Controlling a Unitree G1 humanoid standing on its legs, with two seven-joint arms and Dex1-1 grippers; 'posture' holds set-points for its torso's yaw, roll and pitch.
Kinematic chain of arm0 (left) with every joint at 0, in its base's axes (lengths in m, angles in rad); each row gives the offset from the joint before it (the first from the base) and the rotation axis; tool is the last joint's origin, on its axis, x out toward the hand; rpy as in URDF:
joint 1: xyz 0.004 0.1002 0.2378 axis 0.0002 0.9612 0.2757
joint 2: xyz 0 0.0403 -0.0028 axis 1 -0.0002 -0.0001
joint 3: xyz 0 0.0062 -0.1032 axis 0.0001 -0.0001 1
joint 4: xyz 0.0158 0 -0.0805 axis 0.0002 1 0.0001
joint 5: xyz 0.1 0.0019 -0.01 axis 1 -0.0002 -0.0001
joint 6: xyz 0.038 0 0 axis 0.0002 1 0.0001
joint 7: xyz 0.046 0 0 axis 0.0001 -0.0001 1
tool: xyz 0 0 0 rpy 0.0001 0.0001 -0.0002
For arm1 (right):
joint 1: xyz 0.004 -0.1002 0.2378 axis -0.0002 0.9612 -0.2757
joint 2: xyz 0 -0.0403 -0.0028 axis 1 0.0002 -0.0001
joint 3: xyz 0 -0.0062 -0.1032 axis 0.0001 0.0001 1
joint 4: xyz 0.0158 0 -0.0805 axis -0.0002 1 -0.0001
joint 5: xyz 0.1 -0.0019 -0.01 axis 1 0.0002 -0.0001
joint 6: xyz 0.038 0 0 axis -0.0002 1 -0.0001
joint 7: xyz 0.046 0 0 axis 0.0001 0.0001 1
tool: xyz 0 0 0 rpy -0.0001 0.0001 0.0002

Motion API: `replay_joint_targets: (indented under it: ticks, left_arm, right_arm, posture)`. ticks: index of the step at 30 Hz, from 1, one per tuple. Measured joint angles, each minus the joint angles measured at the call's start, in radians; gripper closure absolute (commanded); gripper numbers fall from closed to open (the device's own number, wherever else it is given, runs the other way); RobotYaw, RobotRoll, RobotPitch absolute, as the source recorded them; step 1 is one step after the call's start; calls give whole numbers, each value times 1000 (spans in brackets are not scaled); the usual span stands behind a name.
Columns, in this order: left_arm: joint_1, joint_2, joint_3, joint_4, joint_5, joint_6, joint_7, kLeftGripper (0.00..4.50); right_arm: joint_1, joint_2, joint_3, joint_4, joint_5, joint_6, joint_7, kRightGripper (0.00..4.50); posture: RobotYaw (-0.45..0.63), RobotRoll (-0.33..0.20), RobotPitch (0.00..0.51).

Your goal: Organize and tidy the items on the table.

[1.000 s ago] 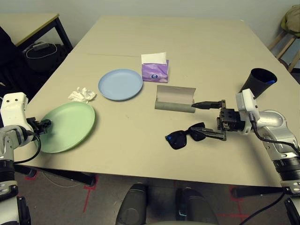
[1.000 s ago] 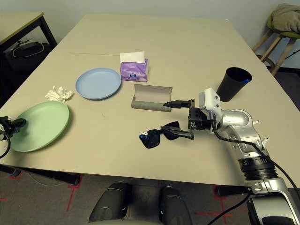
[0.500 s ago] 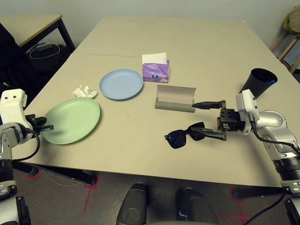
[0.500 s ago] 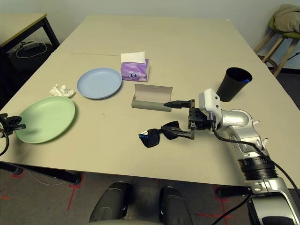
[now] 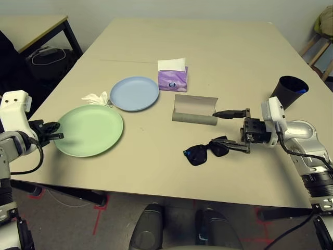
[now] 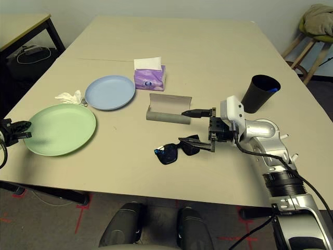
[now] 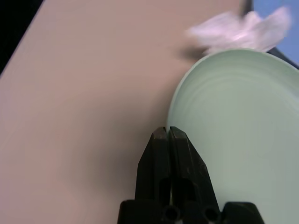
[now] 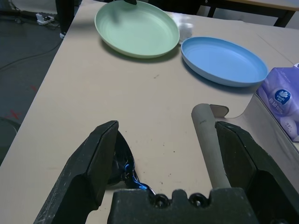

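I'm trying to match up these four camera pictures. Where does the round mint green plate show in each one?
Left eye view: mint green round plate at centre left, the left claw at its rim.
Right eye view: far left.
Left wrist view: right half, beside the shut black fingers.
Right wrist view: top, left of centre.
Shared landmark: the crumpled white tissue between it and the pale blue round plate.

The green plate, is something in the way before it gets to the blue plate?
Partly. The crumpled white tissue lies by the far edge of the green plate and the left edge of the blue plate, beside the gap between them. The left hand grips the green plate's rim.
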Motion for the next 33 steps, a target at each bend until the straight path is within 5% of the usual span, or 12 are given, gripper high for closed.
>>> replay_joint_targets:
  ticks: [13, 33]
  left_arm:
    - [-165, -159, 114, -64, -45, 146, 162, 4475]
    - [-491, -271, -72, 268, 33, -47, 301, 4475]
  right_arm:
    - [-10, 13, 1, 2, -1, -1, 0, 0]
    - [-19, 72, -36, -63, 51, 289, -292, 0]
  posture:
    - [227, 0, 71]
    - [204, 0, 69]
